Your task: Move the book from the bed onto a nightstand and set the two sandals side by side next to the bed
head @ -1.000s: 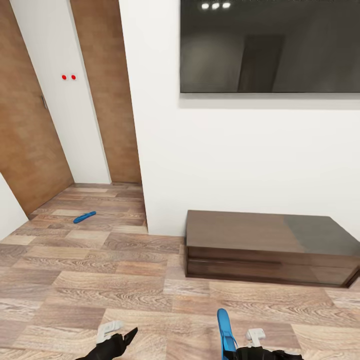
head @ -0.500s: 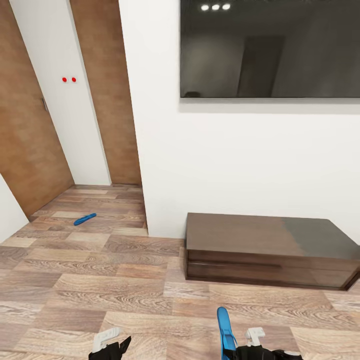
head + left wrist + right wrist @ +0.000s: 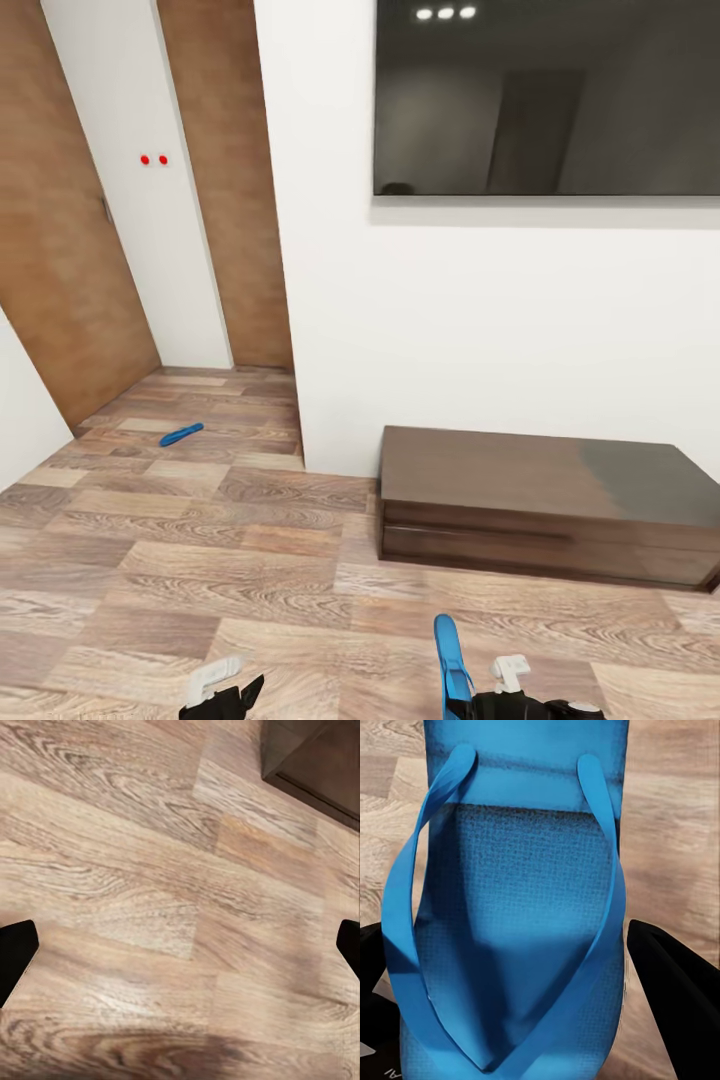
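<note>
My right gripper (image 3: 470, 690) is clamped on 1 blue sandal (image 3: 451, 655), which stands on edge and points forward away from me; in my right wrist view the held sandal's strap side faces the camera, with my dark fingers (image 3: 679, 982) on either side of the sole. My left gripper (image 3: 225, 690) carries nothing; its fingertips (image 3: 15, 956) sit wide apart in the left wrist view with bare wood floor (image 3: 172, 892) between them.

The second sandal (image 3: 181, 434) lies flat on the floor well ahead of my left gripper and further to its left, near the wooden door (image 3: 60, 250) and the white wall corner. A low dark cabinet (image 3: 540, 500) stands against the wall ahead of my right gripper, below a wall-mounted dark screen (image 3: 545, 95); a corner of that cabinet also appears in my left wrist view.

As I judge it, the task is partly begun: 1 sandal is in hand but not placed, 1 is not yet collected; neither is beside the bed. As for the book and nightstand, I cannot tell how that part stands. Likely next is fetching the far sandal with my free left gripper.
</note>
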